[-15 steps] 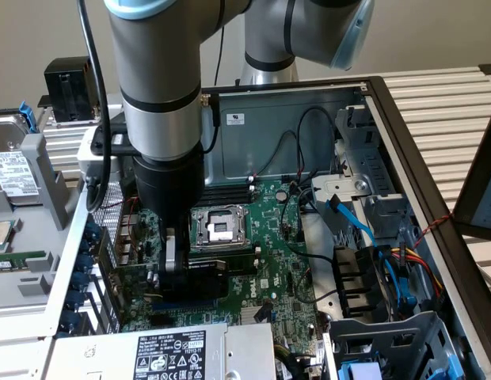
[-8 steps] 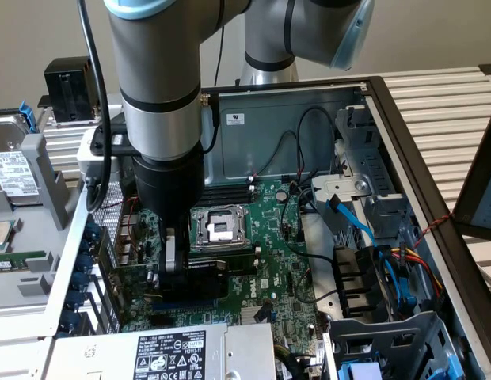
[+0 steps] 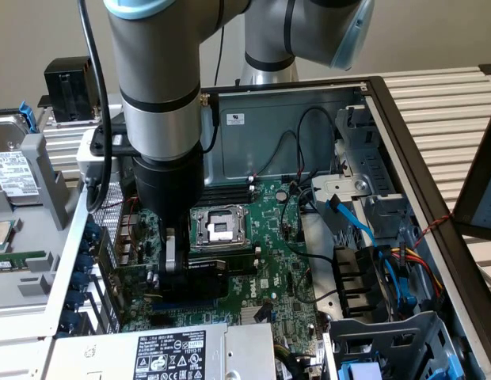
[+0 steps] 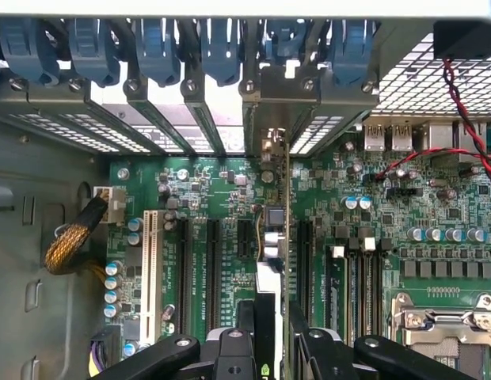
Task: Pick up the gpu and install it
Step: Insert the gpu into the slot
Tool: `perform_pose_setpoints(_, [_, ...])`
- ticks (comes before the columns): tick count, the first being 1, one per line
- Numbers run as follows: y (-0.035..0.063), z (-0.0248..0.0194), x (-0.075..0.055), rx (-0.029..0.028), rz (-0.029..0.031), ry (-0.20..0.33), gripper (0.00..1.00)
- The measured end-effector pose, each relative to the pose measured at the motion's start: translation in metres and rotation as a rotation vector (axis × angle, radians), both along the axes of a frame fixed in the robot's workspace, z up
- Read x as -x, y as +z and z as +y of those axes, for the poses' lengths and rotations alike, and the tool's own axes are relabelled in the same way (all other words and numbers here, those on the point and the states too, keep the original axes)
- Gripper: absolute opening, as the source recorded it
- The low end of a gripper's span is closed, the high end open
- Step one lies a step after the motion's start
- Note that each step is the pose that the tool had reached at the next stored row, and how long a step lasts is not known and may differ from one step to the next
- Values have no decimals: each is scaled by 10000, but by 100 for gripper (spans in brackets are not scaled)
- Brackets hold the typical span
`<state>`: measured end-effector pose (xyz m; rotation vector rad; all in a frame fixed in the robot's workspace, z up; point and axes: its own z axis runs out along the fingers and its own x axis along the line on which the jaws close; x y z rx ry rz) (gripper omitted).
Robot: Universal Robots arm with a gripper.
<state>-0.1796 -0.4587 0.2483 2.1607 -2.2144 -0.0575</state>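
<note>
The gpu (image 4: 273, 237) appears edge-on in the wrist view, standing upright over the green motherboard (image 4: 214, 182). Its silver bracket (image 4: 271, 146) reaches the rear slot openings of the case. My gripper (image 4: 277, 317) is shut on it, with a black finger (image 4: 264, 317) on either side of the card. In the exterior view my gripper (image 3: 178, 261) is low inside the case, beside the CPU socket (image 3: 218, 226), and the gpu's black shroud (image 3: 204, 273) shows under it. Whether the card's edge sits in a slot I cannot tell.
Black expansion slots (image 4: 212, 261) and a white slot (image 4: 153, 269) lie beside the card. Blue retention clips (image 4: 222, 47) line the rear wall. The power supply (image 3: 170, 352) is at the front, blue cables (image 3: 356, 226) and drive cages at the exterior view's right.
</note>
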Motion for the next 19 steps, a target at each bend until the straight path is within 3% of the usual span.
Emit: perform_pose_setpoints(19, [-8, 0, 1, 1, -11, 8, 27])
